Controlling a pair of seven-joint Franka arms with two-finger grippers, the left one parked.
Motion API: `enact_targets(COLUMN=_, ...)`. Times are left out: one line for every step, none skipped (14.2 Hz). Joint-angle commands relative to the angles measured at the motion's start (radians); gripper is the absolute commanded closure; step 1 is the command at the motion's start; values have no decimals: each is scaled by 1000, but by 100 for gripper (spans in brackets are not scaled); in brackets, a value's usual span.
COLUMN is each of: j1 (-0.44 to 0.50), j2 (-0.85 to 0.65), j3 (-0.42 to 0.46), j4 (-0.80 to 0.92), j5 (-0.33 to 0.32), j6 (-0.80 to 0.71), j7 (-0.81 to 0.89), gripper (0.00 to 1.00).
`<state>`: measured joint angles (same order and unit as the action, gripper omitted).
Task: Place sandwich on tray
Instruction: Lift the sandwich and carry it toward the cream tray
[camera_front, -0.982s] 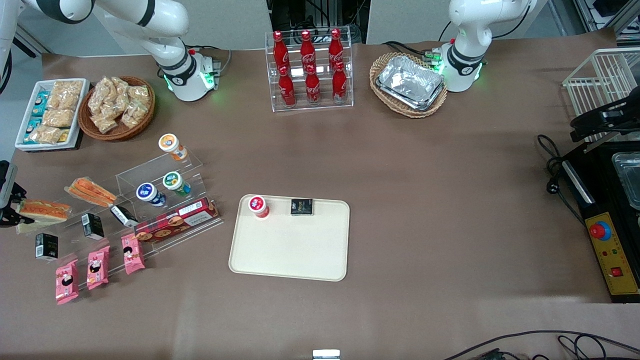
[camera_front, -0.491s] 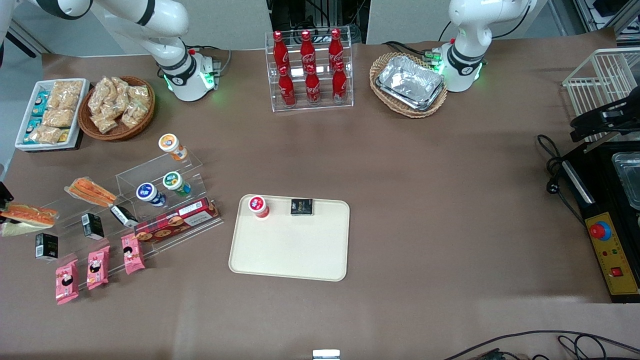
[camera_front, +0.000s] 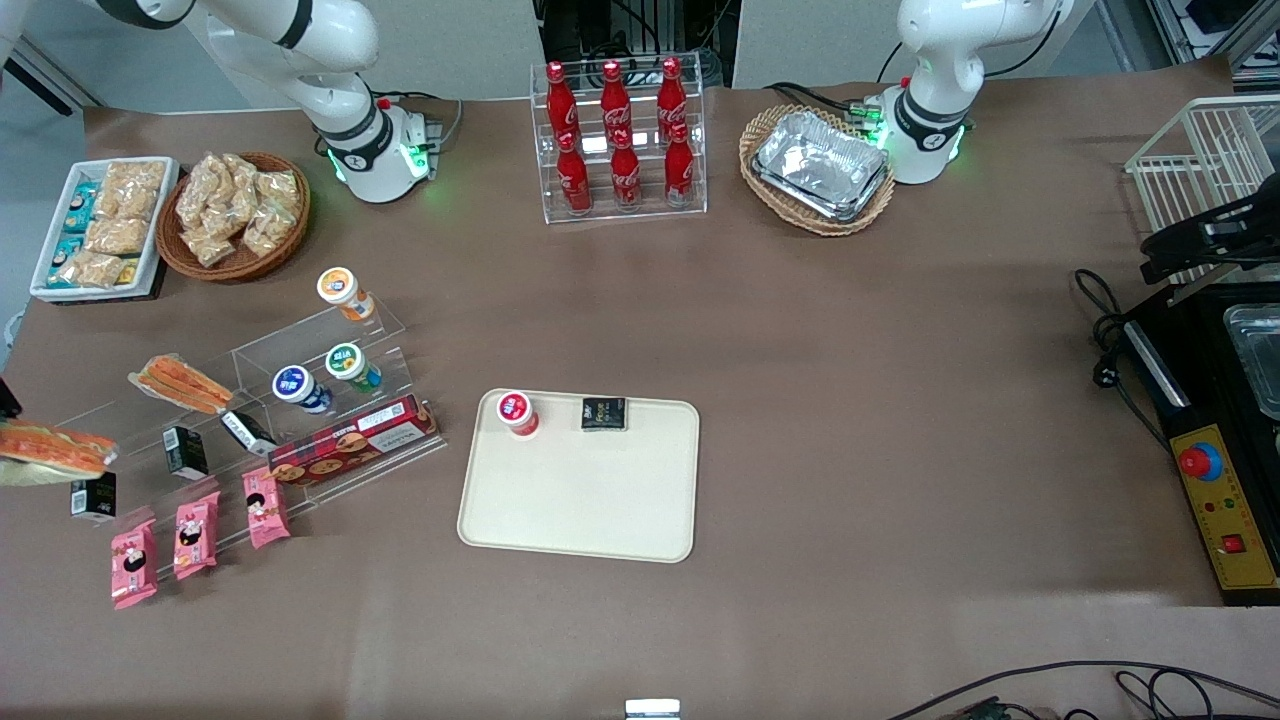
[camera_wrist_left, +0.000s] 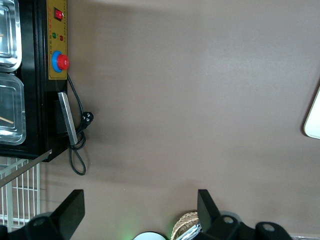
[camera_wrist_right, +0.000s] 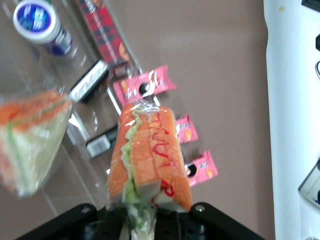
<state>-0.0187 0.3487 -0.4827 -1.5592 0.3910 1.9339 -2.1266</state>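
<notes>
One part of the job looks done: the sandwich (camera_front: 50, 450) is in the gripper (camera_wrist_right: 142, 216), whose two fingers are closed narrowly on the wrapped bottom end, as the right wrist view shows. In the front view the sandwich sits at the working arm's end of the counter (camera_front: 850, 400), and I think it is lifted up, above the little black boxes (camera_front: 93, 495) and pink snack packs (camera_front: 190, 535) (the gripper itself is almost out of that view). The other sandwich (camera_front: 180, 383) lies on the clear shelf (camera_front: 300, 350) nearby.

Most of the trip is left. The tray (camera_front: 580, 500) is well apart from the sandwich, toward the middle of the counter. It holds a red-lidded cup (camera_front: 517, 412) and a black packet (camera_front: 604, 413) along its farther edge, so the nearer part is bare. The sandwich is not yet carried over or set down there.
</notes>
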Motion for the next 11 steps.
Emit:
enact_targets(j1=127, j2=-23, j3=-1, j4=16, j5=-79, j6=-23, j7=241, gripper=84)
enact_targets(j1=167, j2=-27, j3=-1, j4=16, j5=-95, j6=-24, j7=316, gripper=84)
enact_targets(j1=208, j2=-27, j3=-2, j4=16, j5=-98, j6=-26, j7=388, gripper=84)
enact_targets(j1=245, j2=-27, j3=-1, j4=16, j5=-98, j6=-26, j7=457, gripper=84)
enact_targets(j1=287, j2=-27, j3=-1, j4=16, j5=-100, j6=-26, j7=526, gripper=84)
enact_targets(j1=331, j2=-25, j3=-1, j4=16, j5=-100, j6=-26, j7=603, gripper=84)
enact_targets(j1=376, j2=-21, j3=-1, j4=16, j5=-98, j6=-26, j7=678, gripper=84)
enact_targets(j1=420, j2=-14, j3=-1, j4=16, j5=-98, j6=-23, j7=750, gripper=84)
enact_targets(j1=462, j2=-7, j3=-1, j4=16, j5=-100, j6=-20, j7=819, gripper=84)
enact_targets(j1=498, j2=4, j3=-1, j4=16, j5=-100, j6=-17, j7=876, gripper=84)
enact_targets(j1=531, j2=15, j3=-1, j4=16, j5=-100, j6=-10, j7=928, gripper=84)
